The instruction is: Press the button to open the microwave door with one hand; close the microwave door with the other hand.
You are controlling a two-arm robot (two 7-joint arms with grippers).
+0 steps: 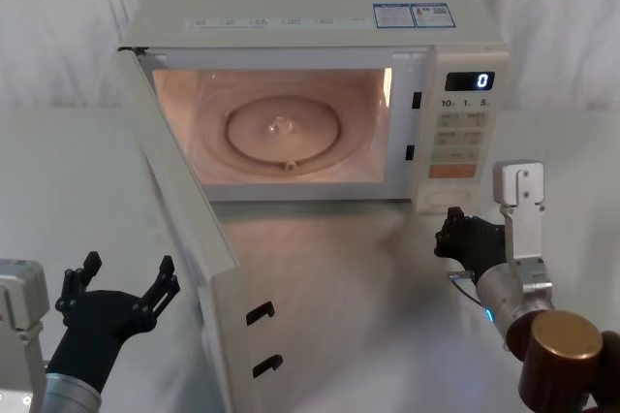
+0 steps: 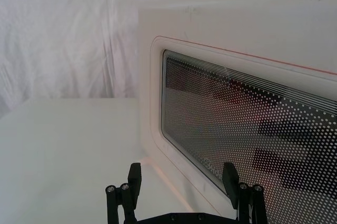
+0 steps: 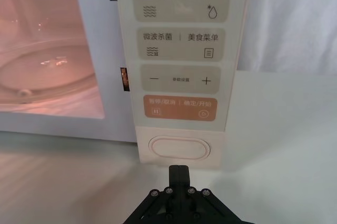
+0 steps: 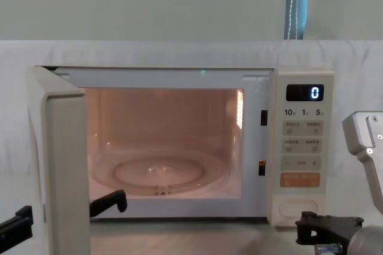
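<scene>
The microwave (image 1: pixel 320 45) sits on the white desk (image 1: pixel 68 171) with its inside lit up in a warm pink light, and a round glass plate (image 1: pixel 284 132) lies on its floor. The microwave door (image 1: pixel 179 209) is swung wide open toward the robot. The left tool (image 1: pixel 121 282) is just beside the outer face of the open door, on the side away from the oven. Its two black fingers (image 2: pixel 134 176) are spread wide apart and hold nothing. In the left wrist view the door's dark dotted window (image 2: pixel 253 124) is right in front of this tool, close but not touching. The right tool (image 1: pixel 455 234) is straight in front of the lower end of the control panel (image 3: pixel 181 50). Its two fingers (image 3: pixel 179 174) are pressed tight together into one point, with nothing between them. The button (image 3: pixel 179 148), a wide oval one, is just ahead of that point, and there looks to be a small gap between them. Just past the button from the tool is an orange button (image 3: pixel 179 108), and farther on are the pale keys (image 3: pixel 179 3). At the far end of the panel the little black screen (image 4: pixel 304 93) shows a blue 0.
</scene>
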